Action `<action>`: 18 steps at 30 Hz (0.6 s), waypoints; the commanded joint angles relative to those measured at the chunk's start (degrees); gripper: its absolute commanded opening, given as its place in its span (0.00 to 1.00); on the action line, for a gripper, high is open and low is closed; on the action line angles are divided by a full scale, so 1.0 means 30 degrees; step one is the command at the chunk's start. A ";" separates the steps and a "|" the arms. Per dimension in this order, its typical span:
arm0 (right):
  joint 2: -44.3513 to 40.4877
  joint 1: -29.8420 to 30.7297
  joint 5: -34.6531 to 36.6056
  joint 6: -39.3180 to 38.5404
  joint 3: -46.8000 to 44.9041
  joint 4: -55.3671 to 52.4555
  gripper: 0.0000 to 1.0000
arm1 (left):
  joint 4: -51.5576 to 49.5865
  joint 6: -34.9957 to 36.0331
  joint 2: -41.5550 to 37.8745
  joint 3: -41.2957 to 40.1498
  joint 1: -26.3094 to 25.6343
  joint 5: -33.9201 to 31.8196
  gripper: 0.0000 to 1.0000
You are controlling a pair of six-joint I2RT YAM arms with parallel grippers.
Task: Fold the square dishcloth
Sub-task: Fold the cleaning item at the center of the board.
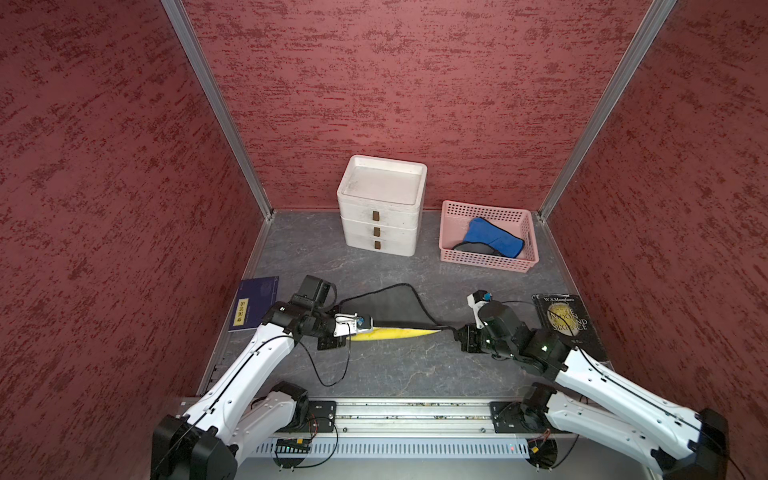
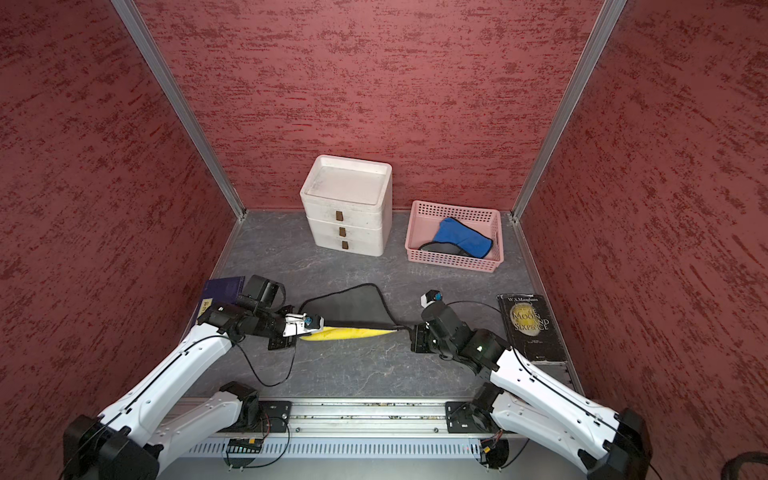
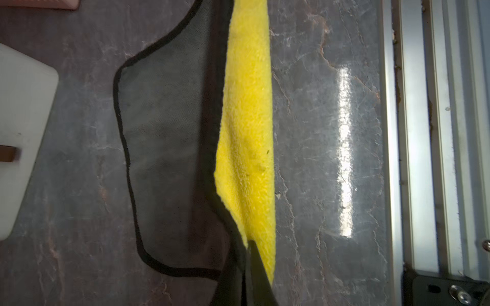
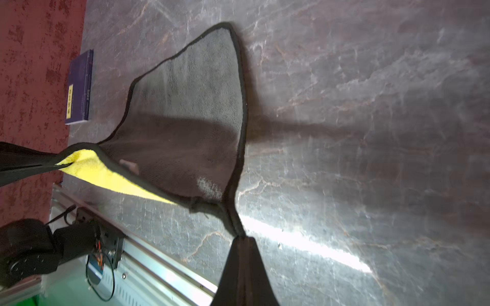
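Observation:
The square dishcloth [image 1: 384, 305] [image 2: 351, 305] is dark grey with a black hem on one side and yellow on the other. Its far part lies on the table, while its near edge is raised and stretched between my two grippers, with the yellow side [image 3: 248, 119] facing the front rail. My left gripper [image 1: 368, 325] [image 2: 321, 324] [image 3: 250, 245] is shut on the cloth's near left corner. My right gripper [image 1: 452, 329] [image 2: 406, 328] [image 4: 242, 238] is shut on the near right corner, where the hem bunches into a thin strand. In the right wrist view the grey face [image 4: 185, 106] fans away from the grip.
A white three-drawer unit [image 1: 382, 208] stands at the back, and beside it a pink basket [image 1: 486, 264] holds a blue cloth [image 1: 492, 237]. A dark blue book [image 1: 257, 303] lies left and a black book [image 1: 567, 324] right. A metal rail [image 1: 415, 409] runs along the front.

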 commanded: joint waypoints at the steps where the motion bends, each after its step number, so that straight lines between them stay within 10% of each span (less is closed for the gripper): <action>1: -0.0986 0.1054 -0.1209 0.0510 -0.0913 -0.1553 0.00 | -0.2413 0.0770 -0.1985 -0.1291 -0.0085 -0.0872 0.00; 18: 1.0446 0.2143 -0.1191 -0.2293 0.5368 0.1516 0.00 | 0.1605 -0.1737 -0.4010 -0.4454 0.1858 -0.1663 0.01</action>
